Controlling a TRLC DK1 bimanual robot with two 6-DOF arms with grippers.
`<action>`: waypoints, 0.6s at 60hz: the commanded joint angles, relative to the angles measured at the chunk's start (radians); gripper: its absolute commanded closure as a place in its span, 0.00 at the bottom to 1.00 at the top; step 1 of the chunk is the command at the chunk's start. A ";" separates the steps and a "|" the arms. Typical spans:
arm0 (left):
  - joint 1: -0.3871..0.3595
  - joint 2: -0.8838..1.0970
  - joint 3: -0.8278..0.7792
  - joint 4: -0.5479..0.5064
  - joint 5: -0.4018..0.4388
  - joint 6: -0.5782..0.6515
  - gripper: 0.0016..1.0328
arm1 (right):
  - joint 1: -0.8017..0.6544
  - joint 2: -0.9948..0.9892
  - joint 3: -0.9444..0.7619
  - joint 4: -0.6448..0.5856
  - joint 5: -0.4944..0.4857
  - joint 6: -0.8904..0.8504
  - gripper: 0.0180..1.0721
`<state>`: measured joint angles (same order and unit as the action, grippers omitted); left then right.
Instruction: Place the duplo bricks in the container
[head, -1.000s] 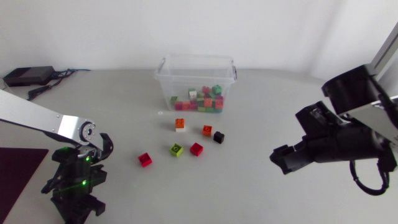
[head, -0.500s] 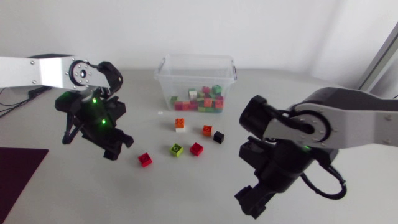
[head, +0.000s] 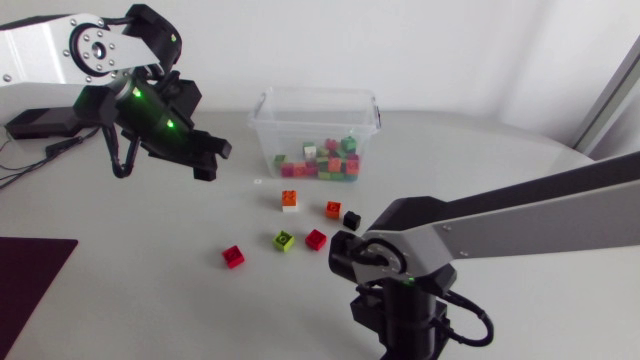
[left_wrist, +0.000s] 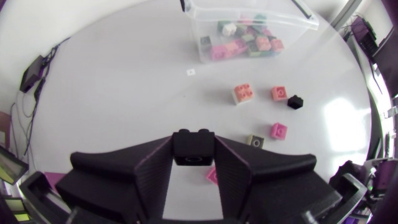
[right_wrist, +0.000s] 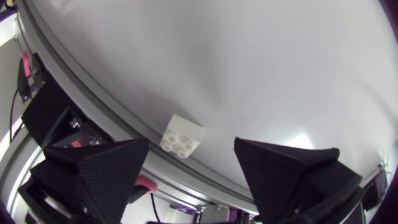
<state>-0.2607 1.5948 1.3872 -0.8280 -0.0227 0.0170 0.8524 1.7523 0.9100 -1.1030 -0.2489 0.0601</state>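
— Presumably little weight is to be expected from the small black hard-plastic duplo brick (left_wrist: 193, 144)?

— Indeed. It is judged light, rigid and smooth-sided, and best taken across two flat opposite walls with the studs left free. It is clamped that way between the fingers of the left gripper (head: 208, 158), which is held high over the table (head: 150, 300), beside the clear plastic container (head: 318, 125) and not yet above it.

— And the right gripper (right_wrist: 191, 152)?

— Its arm is folded low at the table's near edge. The fingers are spread wide, and a white four-stud brick (right_wrist: 181, 135) is seen just ahead of them, untouched. Other loose coloured bricks (head: 316, 238) are scattered in front of the container.
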 joint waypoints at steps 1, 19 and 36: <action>-0.012 -0.019 0.041 0.032 0.009 -0.042 0.77 | 0.011 0.042 0.009 -0.015 -0.003 0.027 0.11; -0.018 -0.013 0.099 0.198 0.012 -0.084 0.77 | 0.062 0.093 0.001 -0.003 0.010 0.050 0.25; -0.058 0.007 0.131 0.345 0.012 -0.104 0.77 | 0.091 0.110 -0.002 0.003 0.062 0.064 0.53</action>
<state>-0.2989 1.5921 1.4807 -0.5117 -0.0219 -0.0566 0.9321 1.8435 0.9100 -1.0992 -0.2077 0.0868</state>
